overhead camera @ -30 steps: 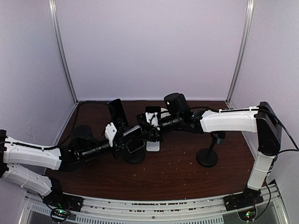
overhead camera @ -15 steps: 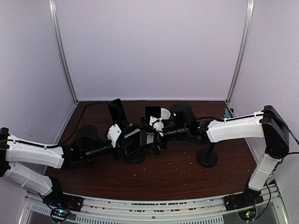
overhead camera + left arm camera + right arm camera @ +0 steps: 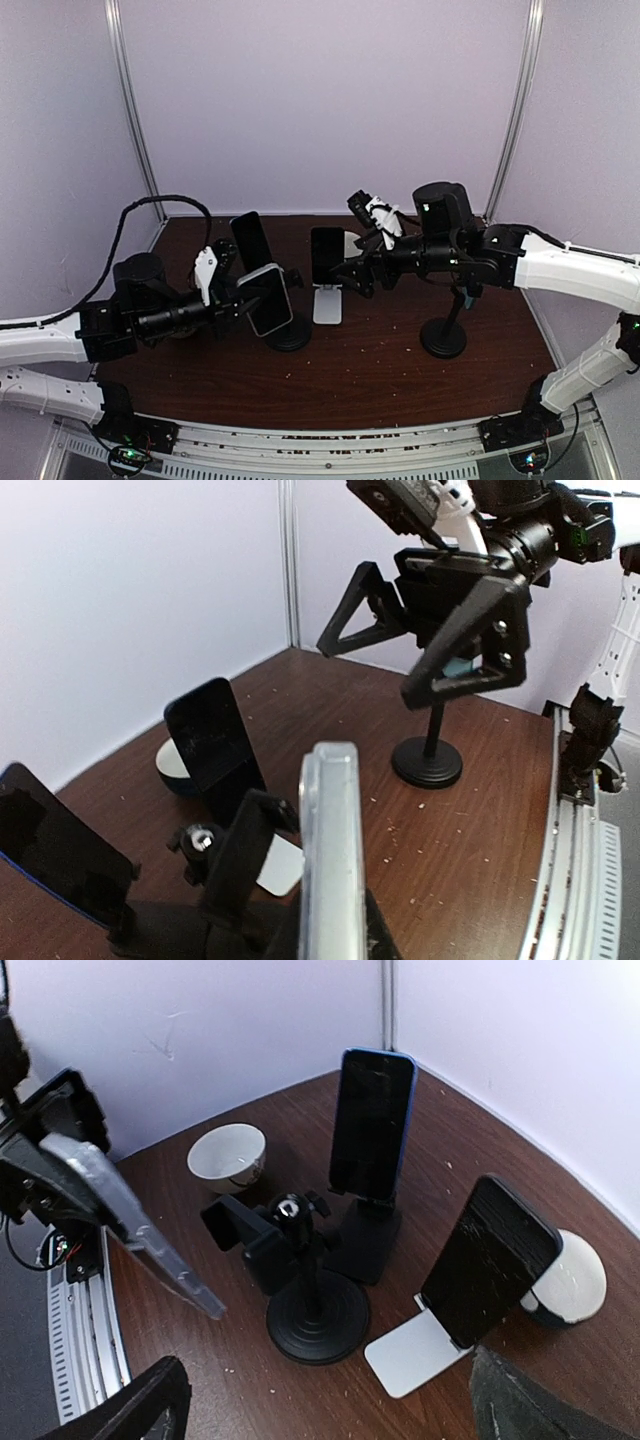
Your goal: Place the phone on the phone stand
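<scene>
My left end effector is closed narrow on the phone and holds it tilted above the worktop. The phone is just beside the clamp head of the black phone stand and is not seated in it. My right end effector has its 2 fingers spread wide and holds nothing, near a dark phone that leans on a white stand.
</scene>
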`<control>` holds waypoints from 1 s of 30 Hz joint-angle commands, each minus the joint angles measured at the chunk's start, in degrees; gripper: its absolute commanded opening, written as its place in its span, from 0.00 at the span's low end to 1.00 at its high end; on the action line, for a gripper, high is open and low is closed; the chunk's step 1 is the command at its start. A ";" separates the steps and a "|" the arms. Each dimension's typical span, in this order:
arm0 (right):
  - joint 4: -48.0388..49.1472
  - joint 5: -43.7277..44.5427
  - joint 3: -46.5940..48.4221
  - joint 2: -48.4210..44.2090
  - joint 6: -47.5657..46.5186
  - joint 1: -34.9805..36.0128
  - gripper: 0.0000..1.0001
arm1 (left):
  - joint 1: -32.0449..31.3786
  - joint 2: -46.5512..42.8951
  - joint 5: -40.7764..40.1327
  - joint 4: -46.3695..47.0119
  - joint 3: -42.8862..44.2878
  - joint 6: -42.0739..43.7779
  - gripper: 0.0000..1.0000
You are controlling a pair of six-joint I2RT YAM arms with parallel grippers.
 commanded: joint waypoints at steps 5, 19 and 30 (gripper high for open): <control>-23.61 11.63 5.39 1.55 14.00 -0.02 1.00 | -5.54 -10.62 -11.98 -7.56 -12.77 -30.07 0.00; -23.90 12.11 -3.20 4.23 21.27 -0.22 1.00 | -5.74 10.99 -13.08 7.40 -16.10 -36.42 0.06; -24.01 15.00 -7.17 -0.47 22.02 -0.28 1.00 | -7.57 7.83 -14.90 9.00 -16.56 -36.68 0.02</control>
